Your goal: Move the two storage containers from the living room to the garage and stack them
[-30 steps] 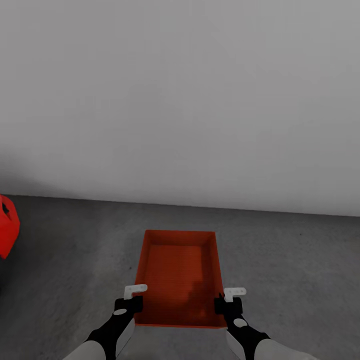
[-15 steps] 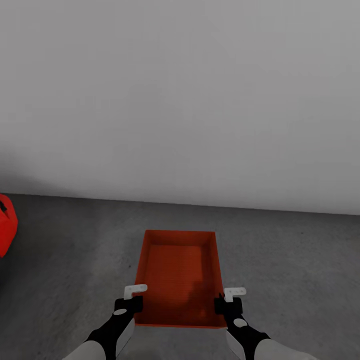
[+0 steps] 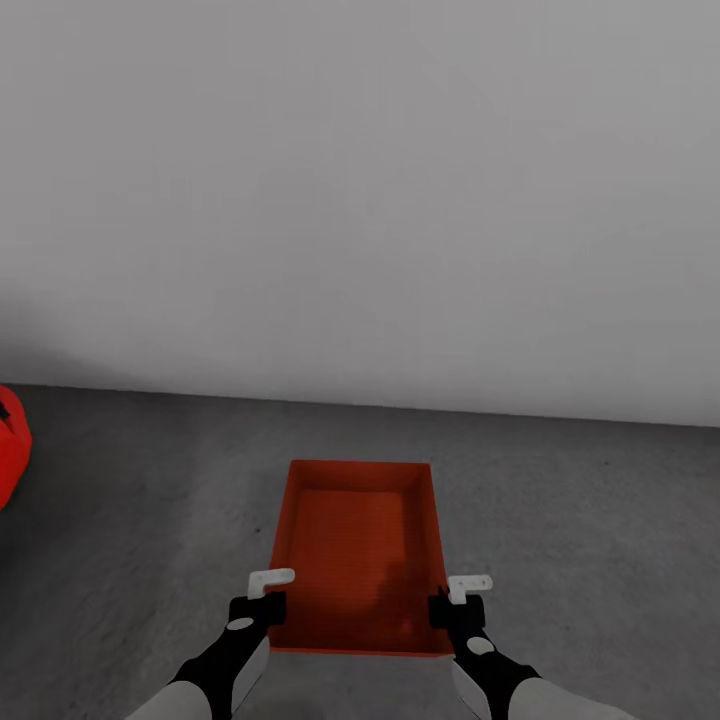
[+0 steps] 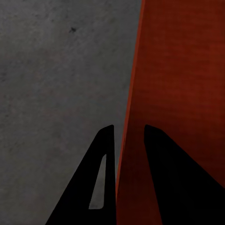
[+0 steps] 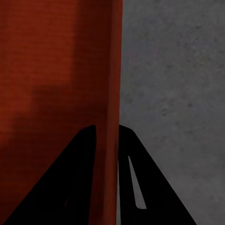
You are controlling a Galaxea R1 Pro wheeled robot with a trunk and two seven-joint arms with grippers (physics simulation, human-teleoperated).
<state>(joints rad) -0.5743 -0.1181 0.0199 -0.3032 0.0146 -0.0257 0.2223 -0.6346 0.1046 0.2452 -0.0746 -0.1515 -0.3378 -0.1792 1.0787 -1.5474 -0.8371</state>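
One orange-red storage container (image 3: 355, 540) is held level between my two arms over the garage's dark grey floor (image 3: 580, 520). My left gripper (image 3: 268, 608) is shut on its left side wall near the close corner. My right gripper (image 3: 445, 608) is shut on the right side wall. In the left wrist view the black fingers (image 4: 101, 159) straddle the thin orange wall (image 4: 178, 70). The right wrist view has the right gripper (image 5: 108, 129) pinching the wall (image 5: 56, 56) the same way. The bin is empty. The other container is out of view.
A plain white-grey wall (image 3: 360, 200) stands close ahead and meets the floor just beyond the bin. A piece of the shiny red car (image 3: 8, 445) juts in at the left edge. Bare concrete (image 4: 56, 70) spreads on both sides of the container.
The whole view has shifted a little, so the red car sits further toward the left edge. The container and both grippers keep the same places relative to each other.
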